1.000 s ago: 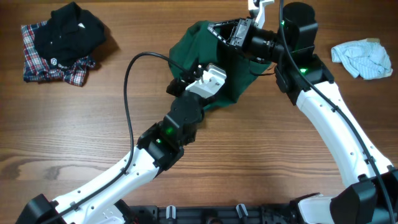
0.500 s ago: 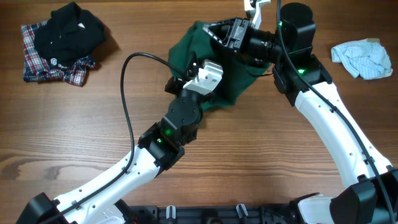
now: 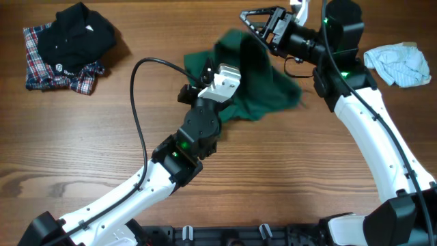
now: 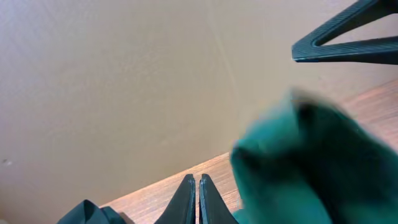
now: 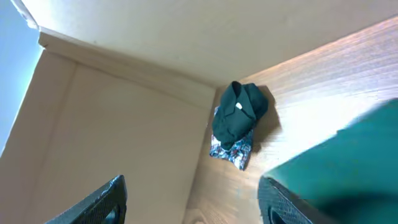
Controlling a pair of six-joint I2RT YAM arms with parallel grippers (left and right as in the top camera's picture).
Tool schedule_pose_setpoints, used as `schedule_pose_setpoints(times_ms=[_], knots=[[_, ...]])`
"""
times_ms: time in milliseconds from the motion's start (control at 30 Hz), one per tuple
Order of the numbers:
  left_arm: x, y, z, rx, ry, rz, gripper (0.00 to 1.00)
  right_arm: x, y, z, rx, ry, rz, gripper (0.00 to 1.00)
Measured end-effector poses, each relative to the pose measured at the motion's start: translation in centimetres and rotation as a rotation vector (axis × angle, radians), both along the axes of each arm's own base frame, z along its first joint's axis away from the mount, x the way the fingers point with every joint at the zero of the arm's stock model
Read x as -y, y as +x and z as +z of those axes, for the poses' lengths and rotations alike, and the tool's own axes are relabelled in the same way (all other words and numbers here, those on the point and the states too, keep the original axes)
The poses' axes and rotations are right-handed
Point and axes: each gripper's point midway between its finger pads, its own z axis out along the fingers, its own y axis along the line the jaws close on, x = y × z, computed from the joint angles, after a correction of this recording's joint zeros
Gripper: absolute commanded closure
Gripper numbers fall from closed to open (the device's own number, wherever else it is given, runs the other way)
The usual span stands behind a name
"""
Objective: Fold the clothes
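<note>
Overhead: green garment [image 3: 263,85] partly in the air, falling towards the wooden table [image 3: 82,150], back of centre, its upper part blurred. Left gripper [image 3: 207,74] at the garment's left edge. Right gripper [image 3: 256,24] above the garment's top edge, fingers spread wide, nothing between them. Black shirt [image 3: 78,27] heaped on a plaid shirt [image 3: 41,68], far left corner. Pale blue garment [image 3: 397,63] crumpled at the right, well apart. Left wrist: left gripper [image 4: 196,186] with fingertips pressed together; whether cloth is nipped lower down cannot be told. Green garment [image 4: 305,162] blurred, to the right. Right wrist: right gripper [image 5: 193,202] wide open, empty. Green garment [image 5: 348,162] blurred, lower right. Black shirt [image 5: 239,112] on the plaid shirt [image 5: 230,152] by the wall.
</note>
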Motion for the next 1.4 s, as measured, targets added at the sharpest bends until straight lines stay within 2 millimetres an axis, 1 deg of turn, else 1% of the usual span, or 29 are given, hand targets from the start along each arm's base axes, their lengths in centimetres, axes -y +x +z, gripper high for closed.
schedule_pose_setpoints(times_ms=[33,100,133,167,267,300,400,467,533,600,667,700,733,767,800,833,900,933,967,1000,1033,1100,1133,1167,1200,1267,1300,1333,1400], knots=[[0.0,0.0,0.0,0.000,0.000,0.000,0.75,0.0,0.0,-0.1,-0.003,-0.002,0.001,0.33],[0.0,0.0,0.0,-0.001,0.001,0.000,0.20,0.0,-0.1,-0.2,-0.008,-0.005,0.003,0.33],[0.0,0.0,-0.2,-0.006,0.002,-0.002,0.08,0.0,-0.1,-0.2,-0.007,-0.005,0.003,0.33],[0.2,0.0,-0.5,-0.017,0.012,-0.012,0.00,0.0,-0.1,-0.2,-0.007,-0.005,0.003,0.33],[1.4,-0.3,-2.4,-0.090,0.050,-0.087,0.00,0.0,-0.1,-0.3,-0.007,-0.008,0.002,0.33],[2.2,-0.5,-3.4,-0.129,0.061,-0.136,0.00,0.0,0.0,-0.3,-0.007,-0.009,-0.001,0.33],[3.2,-0.8,-5.0,-0.194,0.042,-0.211,0.00,0.2,0.2,-0.3,-0.006,-0.012,-0.016,0.33],[3.7,-0.5,-5.5,-0.209,0.013,-0.248,0.00,0.3,0.3,-0.4,-0.006,-0.014,-0.024,0.33],[3.9,0.6,-6.2,-0.210,-0.004,-0.258,0.00,0.8,0.6,-0.4,-0.008,-0.015,-0.038,0.33],[3.8,1.6,-7.4,-0.223,0.004,-0.250,0.00,1.6,0.9,-0.5,-0.010,-0.016,-0.056,0.33],[3.9,2.6,-10.1,-0.288,0.026,-0.233,0.00,3.4,1.7,-0.6,-0.019,-0.017,-0.098,0.33],[4.1,2.8,-11.1,-0.324,0.021,-0.231,0.00,4.3,1.9,-0.7,-0.023,-0.017,-0.114,0.33],[4.4,2.9,-12.0,-0.372,-0.006,-0.225,0.00,5.1,2.2,-0.9,-0.033,-0.017,-0.129,0.32],[4.9,3.0,-12.4,-0.409,-0.044,-0.222,0.00,5.9,2.4,-1.0,-0.042,-0.017,-0.145,0.32],[5.6,3.1,-12.2,-0.437,-0.095,-0.231,0.00,6.9,2.6,-1.3,-0.056,-0.018,-0.164,0.31],[6.6,3.2,-11.2,-0.458,-0.174,-0.256,0.00,8.0,2.8,-1.6,-0.072,-0.018,-0.186,0.30],[8.6,3.8,-7.6,-0.437,-0.327,-0.318,0.00,9.8,3.1,-2.3,-0.111,-0.021,-0.224,0.28],[9.2,4.0,-6.2,-0.421,-0.373,-0.338,0.00,10.7,3.1,-2.8,-0.137,-0.023,-0.242,0.28],[9.6,4.2,-4.9,-0.405,-0.415,-0.351,0.00,11.5,3.0,-3.4,-0.168,-0.024,-0.260,0.23],[10.0,4.6,-4.0,-0.398,-0.451,-0.360,0.00,12.8,2.8,-4.5,-0.230,-0.026,-0.288,0.19],[10.2,5.1,-4.5,-0.411,-0.466,-0.353,0.00,13.5,2.6,-5.0,-0.257,-0.029,-0.300,0.18],[10.2,6.1,-6.1,-0.449,-0.496,-0.326,0.00,14.6,2.3,-5.9,-0.296,-0.042,-0.317,0.17],[10.3,6.9,-7.4,-0.478,-0.515,-0.307,0.00,15.3,2.0,-6.5,-0.316,-0.052,-0.328,0.17],[10.3,7.7,-9.7,-0.525,-0.537,-0.280,0.00,16.0,1.9,-6.8,-0.328,-0.059,-0.338,0.17],[10.2,8.0,-11.3,-0.562,-0.548,-0.260,0.00,16.4,1.8,-6.9,-0.328,-0.066,-0.344,0.16],[10.3,8.4,-13.4,-0.614,-0.584,-0.234,0.00,16.9,1.6,-7.3,-0.336,-0.079,-0.349,0.16],[10.6,8.5,-14.1,-0.637,-0.610,-0.228,0.00,17.0,1.6,-7.4,-0.336,-0.085,-0.348,0.16],[10.8,8.6,-14.4,-0.647,-0.629,-0.223,0.00,17.1,1.5,-7.5,-0.334,-0.089,-0.347,0.16],[11.0,8.7,-14.1,-0.649,-0.663,-0.225,0.00,17.0,1.4,-7.6,-0.334,-0.096,-0.344,0.16]])
